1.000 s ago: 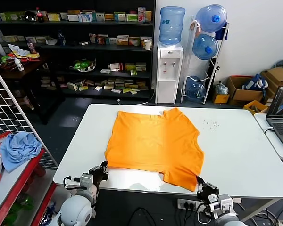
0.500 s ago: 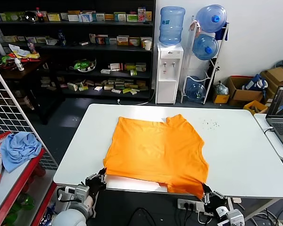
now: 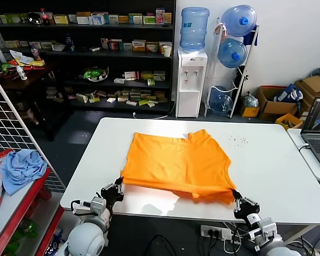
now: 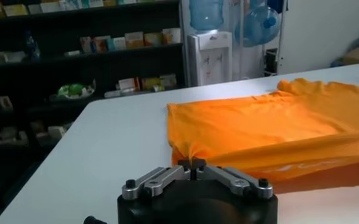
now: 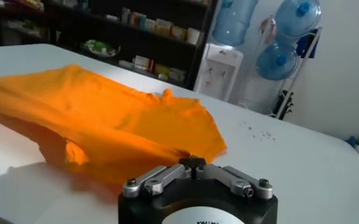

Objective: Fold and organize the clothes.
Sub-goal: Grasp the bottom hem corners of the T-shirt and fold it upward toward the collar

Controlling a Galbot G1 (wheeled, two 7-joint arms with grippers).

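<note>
Both claws, the left gripper (image 3: pixel 119 186) and right gripper (image 3: pixel 236 195), closed on the near side edge of the plain bright orange soft-fabric T-shirt (image 3: pixel 176 165), now lift that edge off the white table (image 3: pixel 272 170) and carry it farther-ward than a moment ago, so the first fold appears underway.

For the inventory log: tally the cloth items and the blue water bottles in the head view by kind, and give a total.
Orange T-shirt, near edge held by left gripper and right gripper: 1
Light blue cloth: 1
Blue water bottles: 4
Total: 6
</note>
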